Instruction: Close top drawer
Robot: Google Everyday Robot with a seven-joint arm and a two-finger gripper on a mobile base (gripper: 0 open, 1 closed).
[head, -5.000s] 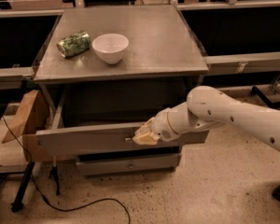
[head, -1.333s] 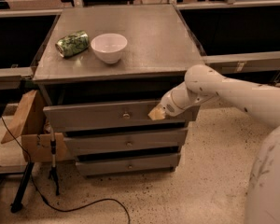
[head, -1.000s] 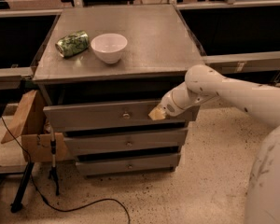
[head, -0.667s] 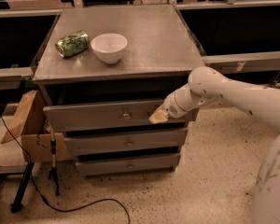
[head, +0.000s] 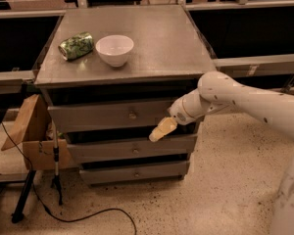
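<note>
The top drawer [head: 108, 115] is a wide grey drawer with a small round knob [head: 132, 115] at its centre. Its front stands nearly flush with the cabinet, slightly ahead of the two drawers below. My gripper [head: 160, 130] has yellowish fingertips and hangs just below the drawer's right part, in front of the gap above the middle drawer [head: 132, 149]. It appears a little apart from the drawer front. My white arm [head: 245, 102] reaches in from the right.
A white bowl [head: 114, 49] and a green can [head: 76, 45] lying on its side sit on the cabinet top [head: 157, 43]. A cardboard box [head: 32, 136] and a tripod leg [head: 24, 199] with a cable stand at the left. The bottom drawer [head: 134, 173] is shut.
Five seconds ago the top drawer stood far out; it has been pushed in. In the last second my gripper has drawn back and down from the drawer front.
</note>
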